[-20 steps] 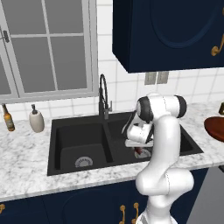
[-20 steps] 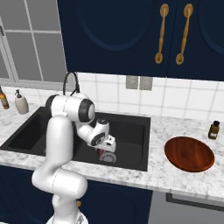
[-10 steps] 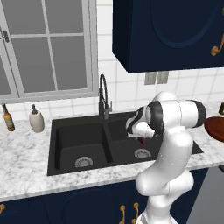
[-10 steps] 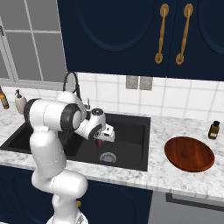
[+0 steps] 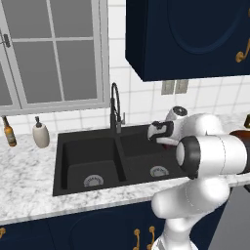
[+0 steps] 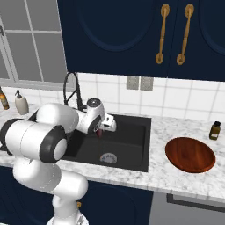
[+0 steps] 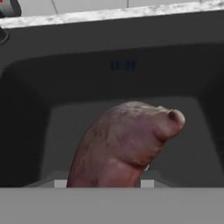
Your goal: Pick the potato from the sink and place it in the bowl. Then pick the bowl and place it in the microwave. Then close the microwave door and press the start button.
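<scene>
My gripper [image 6: 101, 131] is shut on the potato [image 7: 127, 144], a brownish-red lump that looms large in the hand view and sits between the fingertips. The potato [image 6: 99, 132] hangs above the right basin of the black sink [image 6: 132, 145], near its back wall. From the left base view the gripper [image 5: 164, 140] sits just right of the faucet, over the sink [image 5: 88, 156]. The reddish-brown bowl [image 6: 190, 154] rests on the marble counter right of the sink, well apart from the gripper; its edge [image 5: 242, 137] peeks from behind my arm. The microwave and its door are out of view.
A dark gooseneck faucet [image 5: 115, 105] stands behind the sink's divider. A soap dispenser [image 5: 41, 135] and a brown bottle [image 5: 7, 131] stand on the counter at the left. A small brown bottle [image 6: 215, 130] stands behind the bowl. Blue wall cabinets [image 6: 145, 35] hang overhead.
The gripper has risen from low in the right basin to above it, carrying the potato. The arm's elbow has swung outward.
</scene>
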Robot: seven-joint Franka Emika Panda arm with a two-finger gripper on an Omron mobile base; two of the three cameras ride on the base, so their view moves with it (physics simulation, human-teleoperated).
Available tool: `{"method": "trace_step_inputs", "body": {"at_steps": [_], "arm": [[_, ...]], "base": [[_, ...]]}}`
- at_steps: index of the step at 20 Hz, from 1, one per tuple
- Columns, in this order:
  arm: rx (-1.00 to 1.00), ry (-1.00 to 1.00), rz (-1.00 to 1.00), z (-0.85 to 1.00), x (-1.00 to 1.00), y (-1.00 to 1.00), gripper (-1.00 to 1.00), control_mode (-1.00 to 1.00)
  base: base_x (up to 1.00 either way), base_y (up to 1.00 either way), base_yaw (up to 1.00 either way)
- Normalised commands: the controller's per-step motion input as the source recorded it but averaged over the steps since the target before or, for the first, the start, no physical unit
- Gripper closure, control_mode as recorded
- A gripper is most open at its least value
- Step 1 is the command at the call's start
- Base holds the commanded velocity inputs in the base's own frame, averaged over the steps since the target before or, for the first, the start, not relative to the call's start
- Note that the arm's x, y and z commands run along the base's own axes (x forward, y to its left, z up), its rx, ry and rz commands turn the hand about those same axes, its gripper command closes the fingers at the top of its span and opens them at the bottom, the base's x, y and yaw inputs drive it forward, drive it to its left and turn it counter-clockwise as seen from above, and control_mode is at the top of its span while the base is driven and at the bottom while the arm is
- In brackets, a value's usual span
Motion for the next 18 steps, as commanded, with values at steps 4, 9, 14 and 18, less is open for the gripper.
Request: {"method": "trace_step_inputs", "body": {"at_steps": [4, 9, 14, 18], "arm": [[-0.02, -0.01, -0.11, 0.94, -0.21, -0.25, 1.00, -1.00], [-0.04, 0.00, -0.12, 0.49, -0.40, -0.54, 1.00, -1.00], [-0.02, 0.00, -0.10, 0.16, -0.57, -0.79, 1.00, -1.00], [-0.03, 0.00, -0.06, 0.38, -0.28, -0.81, 1.00, -1.00]], "base": [[0.00, 0.00, 0.00], [0.00, 0.00, 0.00], [0.00, 0.00, 0.00], [0.00, 0.00, 0.00]]}}
